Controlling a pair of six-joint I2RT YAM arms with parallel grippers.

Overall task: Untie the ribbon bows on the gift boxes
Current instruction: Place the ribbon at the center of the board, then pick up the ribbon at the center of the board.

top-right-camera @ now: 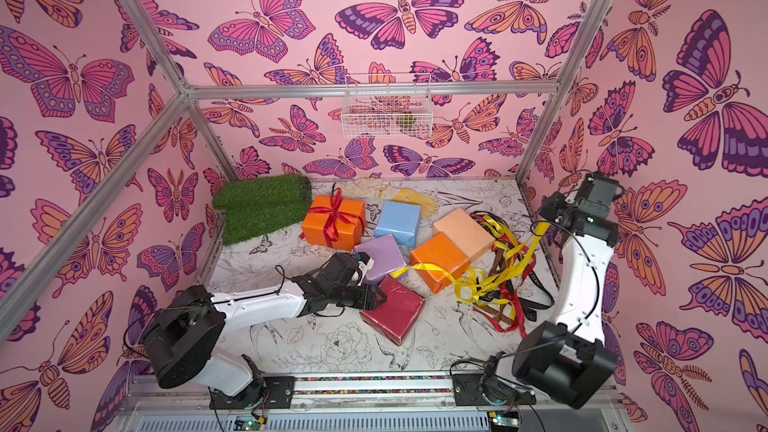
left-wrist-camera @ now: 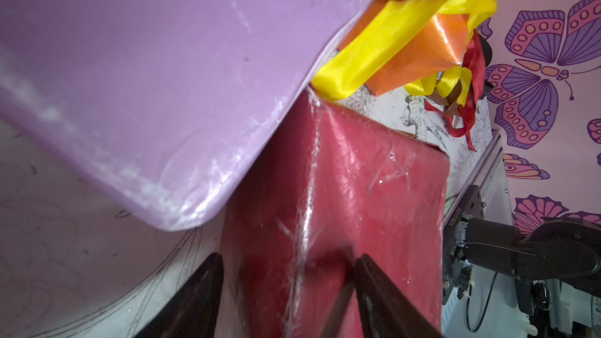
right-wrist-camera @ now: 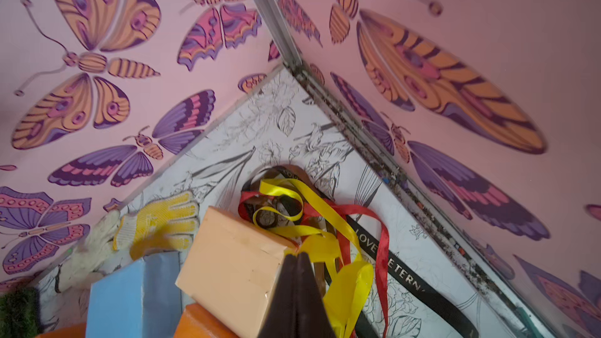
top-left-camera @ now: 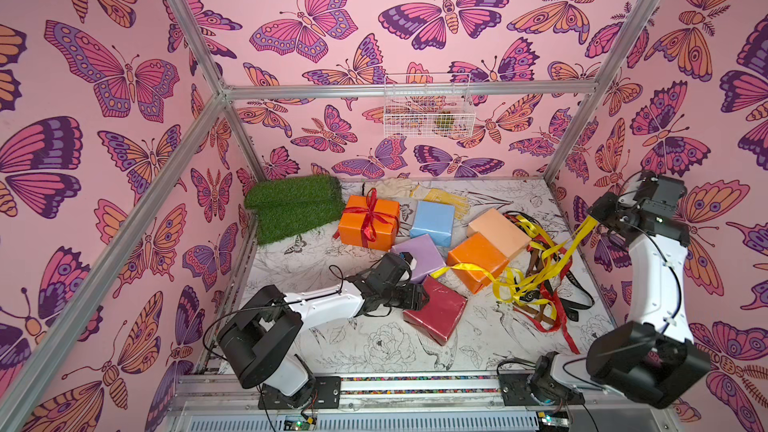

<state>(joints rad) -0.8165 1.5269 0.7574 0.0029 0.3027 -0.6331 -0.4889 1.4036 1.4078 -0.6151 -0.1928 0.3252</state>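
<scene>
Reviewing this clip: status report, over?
Left gripper clamped on dark red box. Right gripper shut on yellow ribbon, stretched up from near orange box. Red bow on far orange box tied. Loose ribbons heaped under that strand.

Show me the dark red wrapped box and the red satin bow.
dark red wrapped box (top-left-camera: pixel 440 313), in a top view, top face.
red satin bow (top-left-camera: pixel 371 209), in a top view, knot.

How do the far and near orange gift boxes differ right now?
The far orange box wears a red ribbon tied in a bow; the near orange box has a loose yellow ribbon lying across it. Nothing touches the far box's ribbon; the right gripper grips a yellow strand running toward the near box. Both are orange, paper-wrapped.
</scene>
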